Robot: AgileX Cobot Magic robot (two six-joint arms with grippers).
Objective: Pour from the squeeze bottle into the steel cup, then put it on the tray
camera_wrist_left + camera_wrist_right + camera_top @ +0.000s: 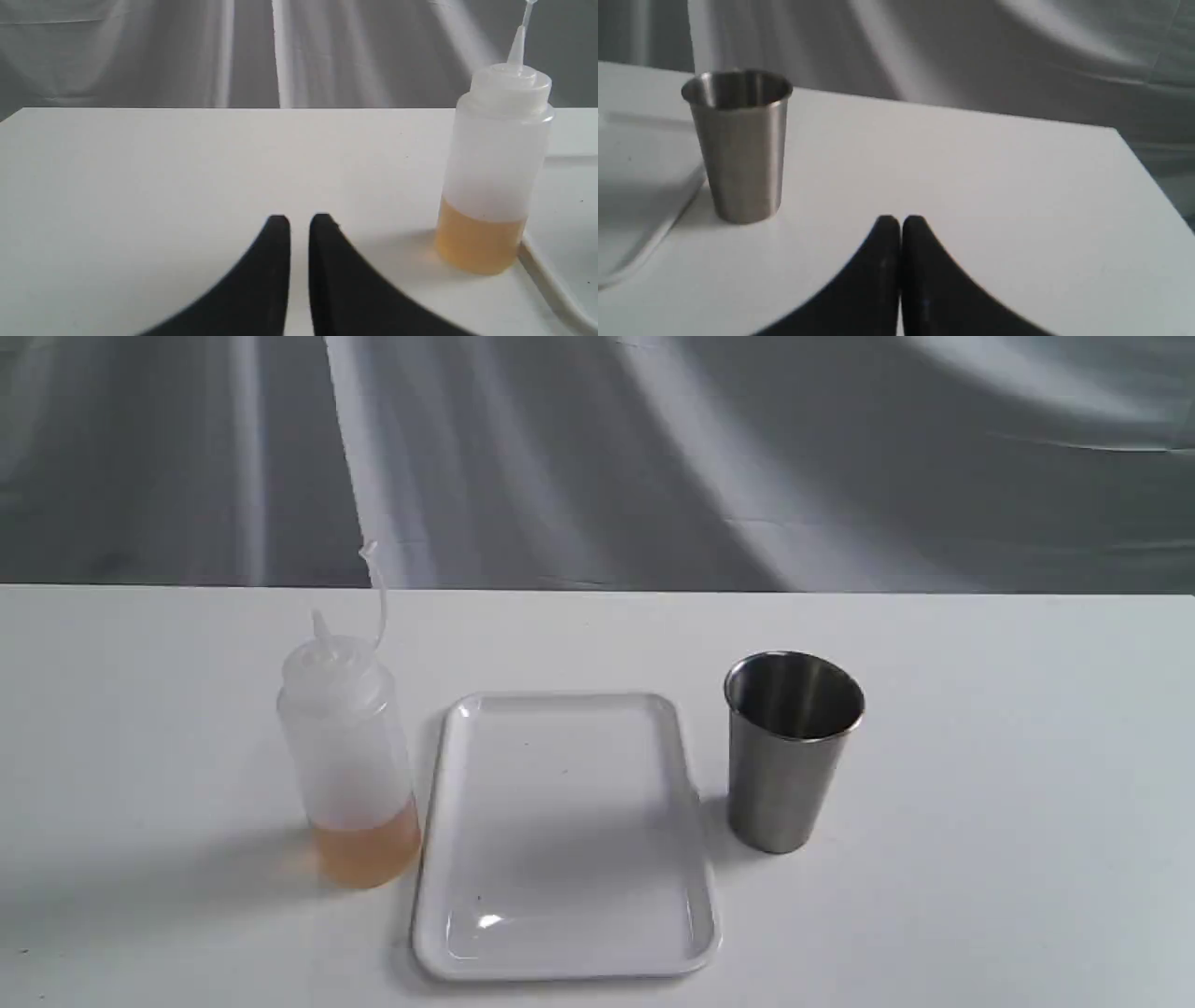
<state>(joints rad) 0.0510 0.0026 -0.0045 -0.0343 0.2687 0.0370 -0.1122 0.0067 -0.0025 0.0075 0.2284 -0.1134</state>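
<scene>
Exterior view: a white table (pixel 980 859) stands in front of a grey draped cloth (pixel 653 457). A white tray (pixel 560 821) lies flat on the table with nothing on it. The bottle (pixel 347 756) stands upright just left of the tray, its base almost at the tray's rim. A shallow layer of amber liquid fills the bottom of the bottle. Its nozzle is uncapped, and the thin cap strap curves up above it. The cup (pixel 789 765) stands upright just right of the tray, mouth up, with a dark inside. Neither arm shows in this view.

Left wrist view: the left gripper (pixel 300 219) shows as two black fingers with only a thin slit between them. It holds nothing and sits high over bare table. The bottle (pixel 495 163) stands upright off to one side, well apart from the fingers. The bottle's base sits just beside the tray's rim (pixel 551 280).

Right wrist view: the right gripper (pixel 900 219) shows two black fingers pressed almost together, also holding nothing, over bare table. The cup (pixel 742 149) stands upright, apart from the fingers and just beside the tray's edge (pixel 635 186). The tray is blurred here.
</scene>
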